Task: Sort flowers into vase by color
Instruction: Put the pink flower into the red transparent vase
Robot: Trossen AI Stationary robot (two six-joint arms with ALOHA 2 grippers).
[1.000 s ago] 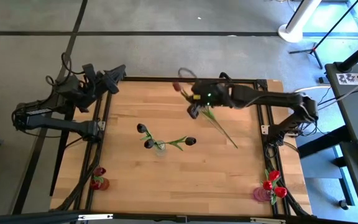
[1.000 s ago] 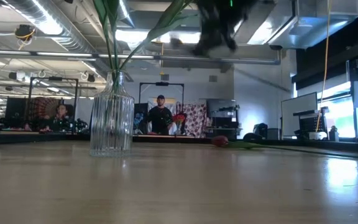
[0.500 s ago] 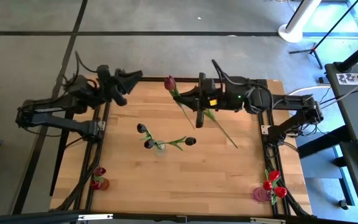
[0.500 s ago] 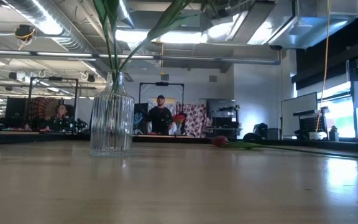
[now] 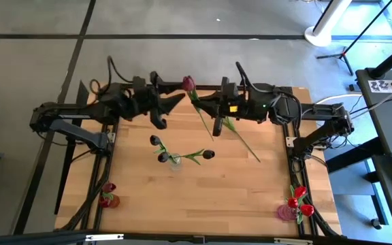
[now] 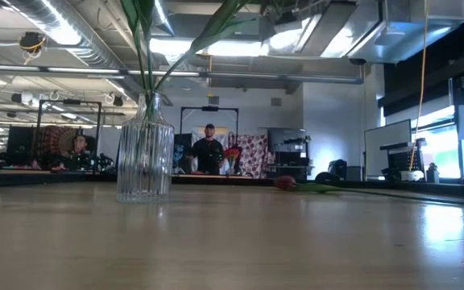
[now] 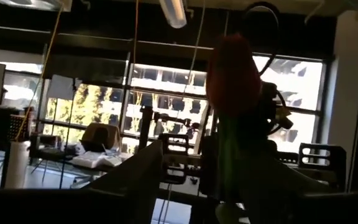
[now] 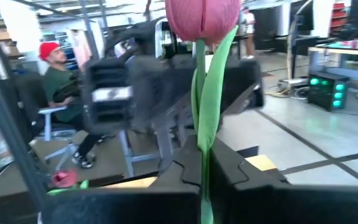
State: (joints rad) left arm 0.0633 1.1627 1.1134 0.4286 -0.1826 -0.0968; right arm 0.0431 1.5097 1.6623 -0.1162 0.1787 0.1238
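No readable writing; right gripper [image 5: 197, 103] fingers clamp the mauve-pink tulip [image 5: 188, 84], left gripper [image 5: 175, 101] fingers apart.

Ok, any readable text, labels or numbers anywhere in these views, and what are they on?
None can be read.
White label on the left gripper, seen from the right wrist view: too blurred to read.
Black-and-white patterned sheet on the desk beside the table, high view: marks too small to make out.

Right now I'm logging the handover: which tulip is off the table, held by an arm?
The mauve-pink tulip, gripped by its stem in the right gripper near the table's far edge. The other loose tulip lies flat on the wood; the rest stand in vases.
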